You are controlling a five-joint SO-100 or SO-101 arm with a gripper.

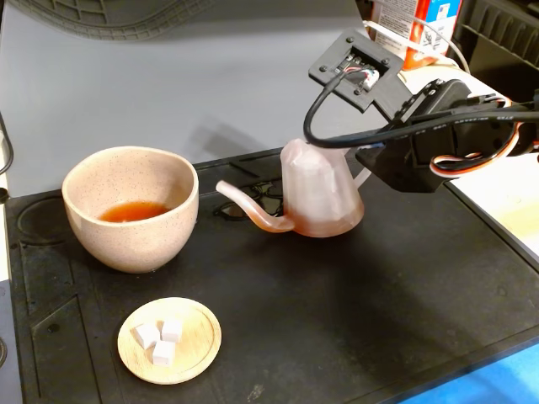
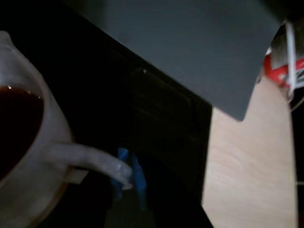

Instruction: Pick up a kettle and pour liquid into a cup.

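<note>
The kettle (image 1: 318, 195) is held slightly tilted just over the black mat (image 1: 354, 320), its thin spout pointing left toward the cup (image 1: 130, 220). The speckled beige cup holds a little reddish-brown liquid (image 1: 133, 210). My gripper (image 1: 366, 172) reaches in from the right at the kettle's handle. In the wrist view the kettle (image 2: 33, 190) fills the left edge with dark red liquid (image 2: 14, 123) inside. Its handle (image 2: 85, 157) runs between my two blue-tipped fingers. The gripper (image 2: 129, 179) looks shut on the handle, though that view is dark.
A small wooden saucer (image 1: 198, 349) with three white cubes lies at the mat's front left. A red and white carton (image 1: 417, 29) stands at the back right. Pale wooden tabletop (image 1: 505, 202) lies right of the mat, and a grey board is behind it.
</note>
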